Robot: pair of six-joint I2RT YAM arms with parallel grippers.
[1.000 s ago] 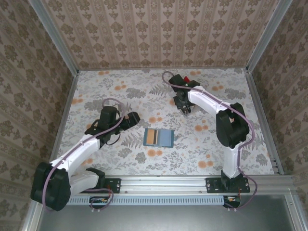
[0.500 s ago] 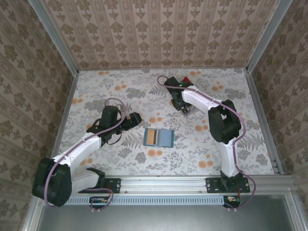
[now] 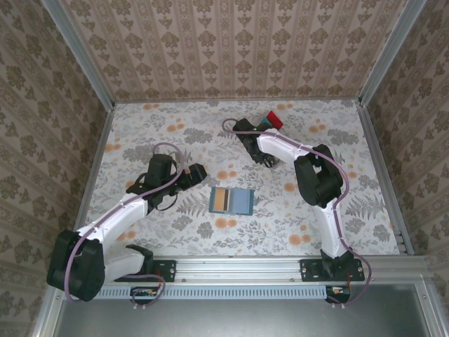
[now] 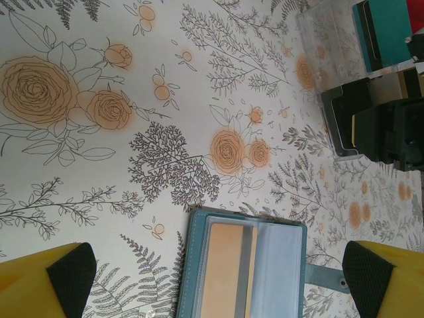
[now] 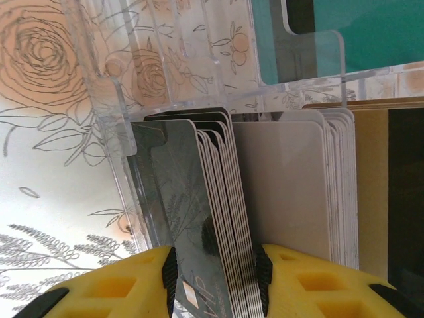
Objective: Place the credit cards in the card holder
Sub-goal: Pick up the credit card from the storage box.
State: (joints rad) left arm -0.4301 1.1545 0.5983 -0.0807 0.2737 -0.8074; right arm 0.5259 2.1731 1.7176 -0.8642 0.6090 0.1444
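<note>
I'm at the pick-up step. My right tool [image 5: 215, 281] is part open around a bundle of dark credit cards [image 5: 192, 199] standing in the clear tray [image 5: 106, 99] near the desk's far edge. The card holder [image 3: 232, 201] lies open mid-desk with a tan card [image 4: 225, 265] in one panel, and my left tool [image 4: 220, 275] is spread wide over it. Next I'd thin the bundle to one card, then lift straight up. I can't count the cards between the pads, and their lower ends are cut off.

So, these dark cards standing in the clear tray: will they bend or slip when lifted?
The dark cards look thin and glossy, so probably springy and slippery. Several sit packed between the jaws, so extras may lift. The clear tray looks light and might shift.
</note>
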